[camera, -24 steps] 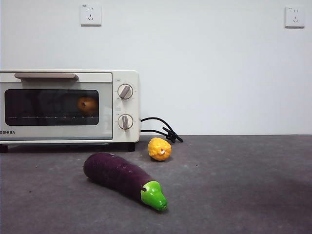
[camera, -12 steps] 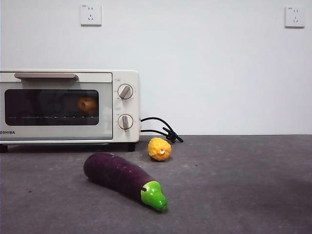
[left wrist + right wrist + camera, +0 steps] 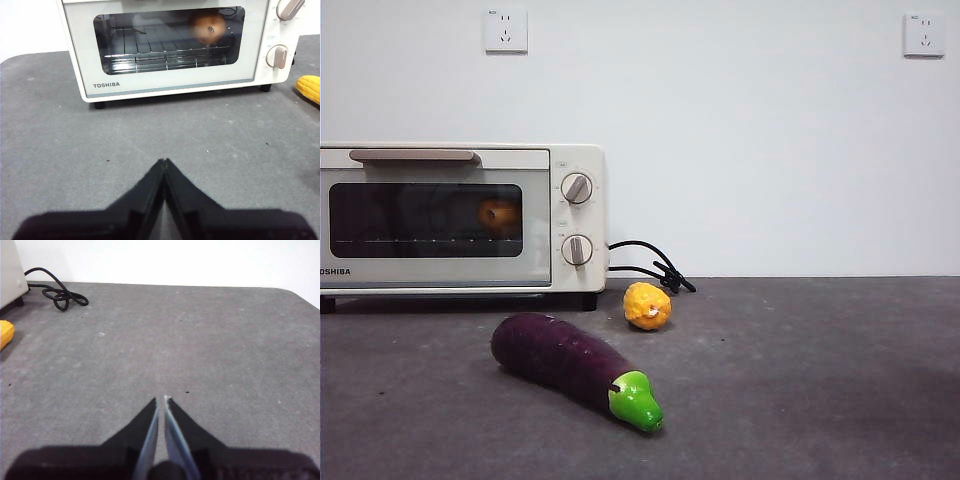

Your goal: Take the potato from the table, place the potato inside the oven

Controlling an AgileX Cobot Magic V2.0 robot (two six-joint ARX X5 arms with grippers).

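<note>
The brown-orange potato (image 3: pixel 499 215) lies on the wire rack inside the cream-white oven (image 3: pixel 570 160), seen dimly through the closed dark glass door. The left wrist view shows the potato (image 3: pixel 208 27) behind the glass and the oven (image 3: pixel 170 87) straight ahead. My left gripper (image 3: pixel 164 162) is shut and empty, hanging over the grey table (image 3: pixel 75 145) in front of the oven. Over bare table (image 3: pixel 200 340) farther right, my right gripper (image 3: pixel 162 399) is shut on nothing. Neither arm shows in the front view.
A purple eggplant (image 3: pixel 565 362) with a green tip lies in front of the oven. A yellow corn cob lies by the oven's right corner. The black cord (image 3: pixel 650 265) coils behind it.
</note>
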